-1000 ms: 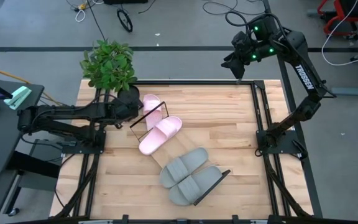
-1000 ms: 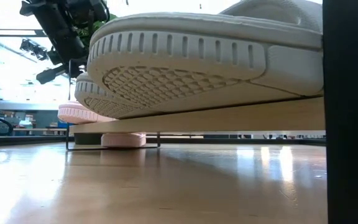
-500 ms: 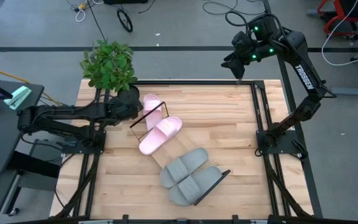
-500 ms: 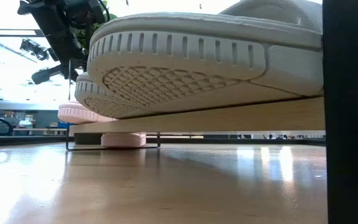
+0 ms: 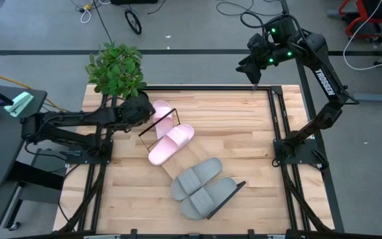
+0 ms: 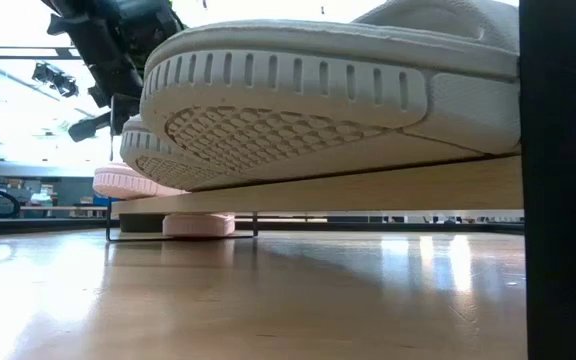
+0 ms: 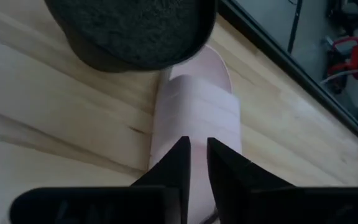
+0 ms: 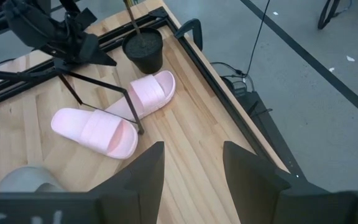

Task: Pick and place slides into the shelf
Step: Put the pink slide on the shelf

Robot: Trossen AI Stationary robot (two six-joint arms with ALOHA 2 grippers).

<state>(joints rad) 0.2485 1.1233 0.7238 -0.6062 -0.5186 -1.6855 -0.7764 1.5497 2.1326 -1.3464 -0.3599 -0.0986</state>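
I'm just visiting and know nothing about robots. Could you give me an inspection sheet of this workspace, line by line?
Surface: light-wood tabletop, black frame around it.
Job's things: two grey slides lie side by side on the shelf; one pink slide lies near the shelf's far end; the other pink slide lies beside the wire frame, near the plant.
Clutter: potted plant at the table's far left corner.
Grippers: left gripper over the second pink slide, fingers narrowly apart; right gripper raised over the far right corner, open, empty.
Cables: loose cables on the floor beyond the table.
Surroundings: grey floor, a desk at the left.
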